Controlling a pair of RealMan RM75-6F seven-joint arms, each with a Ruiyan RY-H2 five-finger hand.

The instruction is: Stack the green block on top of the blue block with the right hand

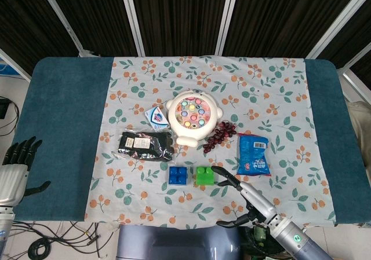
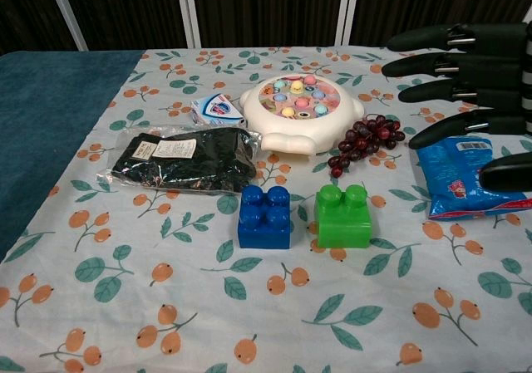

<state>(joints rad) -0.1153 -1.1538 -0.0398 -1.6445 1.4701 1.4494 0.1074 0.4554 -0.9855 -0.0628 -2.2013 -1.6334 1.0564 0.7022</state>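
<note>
With fingers spread and holding nothing, the right hand [image 1: 246, 193] (just right of the green block [image 2: 343, 216]) should straddle it squarely before lifting toward the blue block [image 2: 264, 217]

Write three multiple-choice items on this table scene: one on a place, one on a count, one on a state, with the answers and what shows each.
1. Where does the green block stand relative to the blue block in the chest view?
A. On top of it
B. Beside it, to its right
C. Behind the fishing toy

2. How many toy blocks are on the cloth?
A. One
B. Two
C. Four

3. What is the right hand doing?
A. Holding the green block
B. Pressing the snack bag
C. Open, holding nothing

Answers: 1 B, the blocks sit side by side on the tablecloth with a gap between them. 2 B, only one green and one blue show. 3 C, its fingers are spread with nothing between them.
</note>
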